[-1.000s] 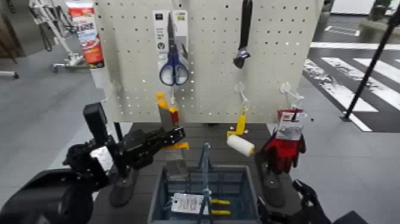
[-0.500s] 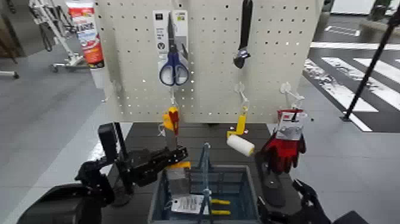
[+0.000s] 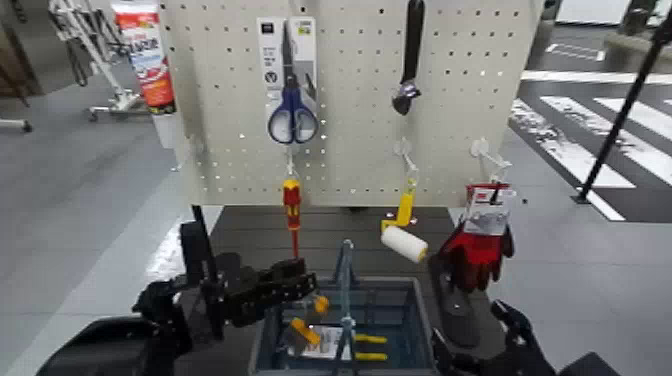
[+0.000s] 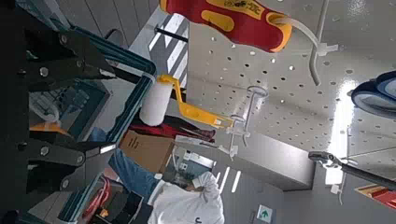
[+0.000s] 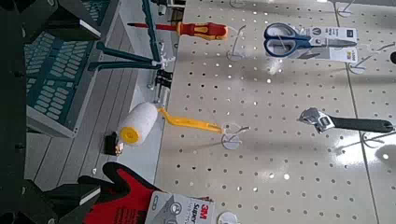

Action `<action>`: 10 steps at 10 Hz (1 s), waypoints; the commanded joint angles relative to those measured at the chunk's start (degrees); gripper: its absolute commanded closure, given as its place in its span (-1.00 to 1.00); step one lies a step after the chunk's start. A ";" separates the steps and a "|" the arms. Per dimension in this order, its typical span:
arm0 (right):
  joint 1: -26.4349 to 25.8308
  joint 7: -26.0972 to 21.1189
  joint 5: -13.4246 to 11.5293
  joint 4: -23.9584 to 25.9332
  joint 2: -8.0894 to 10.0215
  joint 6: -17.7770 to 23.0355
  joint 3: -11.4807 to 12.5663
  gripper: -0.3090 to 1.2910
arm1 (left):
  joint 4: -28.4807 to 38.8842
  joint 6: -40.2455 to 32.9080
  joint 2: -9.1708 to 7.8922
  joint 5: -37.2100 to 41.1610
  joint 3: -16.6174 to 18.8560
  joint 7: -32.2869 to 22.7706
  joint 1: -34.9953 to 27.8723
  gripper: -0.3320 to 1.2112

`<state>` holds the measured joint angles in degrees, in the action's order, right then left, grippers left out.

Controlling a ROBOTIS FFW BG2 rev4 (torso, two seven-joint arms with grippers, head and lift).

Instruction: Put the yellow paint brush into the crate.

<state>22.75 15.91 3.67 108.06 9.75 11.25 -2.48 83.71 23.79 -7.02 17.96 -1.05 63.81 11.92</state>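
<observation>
Behind the crate (image 3: 421, 312) (seemingly), screwdriver (image 3: 292, 204)

The slatted plastic basket (image 3: 420, 315) is grey-blue, and the small paint brush pieces showing in it are yellow-orange (image 3: 305, 331). On the off-white pegboard dotted with small holes (image 3: 360, 100), the slim screwdriver (image 3: 292, 205) is red with yellow patches, the pair of scissors (image 3: 291, 122) has blue handles edged in pale grey, and the paint roller (image 3: 404, 243) pairs a yellow handle with a white cylinder. The knitted work glove (image 3: 478, 255) is red and black.
</observation>
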 commanded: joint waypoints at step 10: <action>0.37 -0.09 0.02 0.31 0.09 0.35 0.37 -0.43 | 2.25 -3.13 0.08 -2.23 0.00 -2.64 -1.19 -0.77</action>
<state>23.05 15.84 3.69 108.27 9.78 11.58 -2.18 85.37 21.28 -6.94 16.45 -1.00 61.20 11.05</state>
